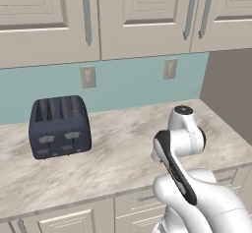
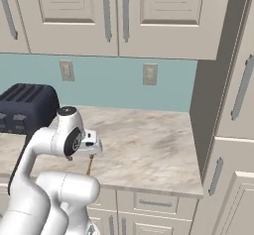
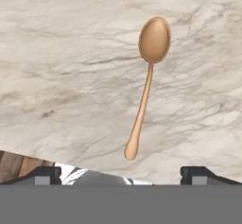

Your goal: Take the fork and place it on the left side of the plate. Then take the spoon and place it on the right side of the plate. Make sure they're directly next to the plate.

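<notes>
Spoon point(image 3: 145, 88) lies ahead of your gripper point(image 3: 121, 175) (jaws spread wide, empty); its handle end nearest; align fingers across that near-vertical axis.

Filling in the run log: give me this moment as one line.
gripper: open, above counter | spoon: flat on counter, untouched | toaster: back left

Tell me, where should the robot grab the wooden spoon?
Probably mid-handle, coming straight down from above. The spoon lies flat on the counter, and its handle is thin and straight, easy for open fingers to straddle, unlike the wide, rounded bowl.
</notes>
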Motion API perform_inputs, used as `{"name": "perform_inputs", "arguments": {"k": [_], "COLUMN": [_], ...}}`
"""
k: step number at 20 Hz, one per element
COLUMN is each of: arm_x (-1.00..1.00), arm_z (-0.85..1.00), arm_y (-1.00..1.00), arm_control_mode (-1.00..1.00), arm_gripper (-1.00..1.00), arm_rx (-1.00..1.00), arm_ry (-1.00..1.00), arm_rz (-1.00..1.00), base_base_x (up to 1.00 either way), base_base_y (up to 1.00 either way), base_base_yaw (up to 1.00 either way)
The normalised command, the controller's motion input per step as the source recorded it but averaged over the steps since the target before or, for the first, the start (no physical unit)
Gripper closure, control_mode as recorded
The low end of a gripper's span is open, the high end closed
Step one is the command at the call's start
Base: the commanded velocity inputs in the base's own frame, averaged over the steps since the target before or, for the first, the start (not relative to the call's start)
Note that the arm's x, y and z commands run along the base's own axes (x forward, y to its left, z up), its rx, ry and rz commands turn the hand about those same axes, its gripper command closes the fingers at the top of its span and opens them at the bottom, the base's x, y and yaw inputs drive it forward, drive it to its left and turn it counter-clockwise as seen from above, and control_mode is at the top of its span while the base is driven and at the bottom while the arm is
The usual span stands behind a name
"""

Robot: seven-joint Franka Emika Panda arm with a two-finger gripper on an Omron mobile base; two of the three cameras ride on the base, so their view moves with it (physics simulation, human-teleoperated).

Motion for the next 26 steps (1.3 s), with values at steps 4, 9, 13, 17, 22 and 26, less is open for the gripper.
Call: {"name": "perform_inputs", "arguments": {"k": [4,9,13,17,22,26], "arm_x": [0.38,0.48,0.35,0.12,0.0,0.0], "arm_z": [-0.51,-0.44,-0.47,-0.56,-0.43,-0.32], "arm_y": [-0.22,-0.2,-0.05,0.0,0.02,0.0], "arm_control_mode": [-1.0,-1.0,-1.0,-1.0,-1.0,-1.0], "arm_gripper": [-1.0,-1.0,-1.0,-1.0,-1.0,-1.0], "arm_rx": [0.0,0.0,0.0,0.0,0.0,0.0], "arm_ry": [0.08,0.07,0.05,0.03,0.0,0.0], "arm_rz": [0.01,0.0,0.0,-0.01,-0.04,-0.07], "base_base_x": [0.0,0.0,0.0,0.0,0.0,0.0], "base_base_y": [0.0,0.0,0.0,0.0,0.0,0.0], "base_base_yaw": [0.0,0.0,0.0,0.0,0.0,0.0]}}
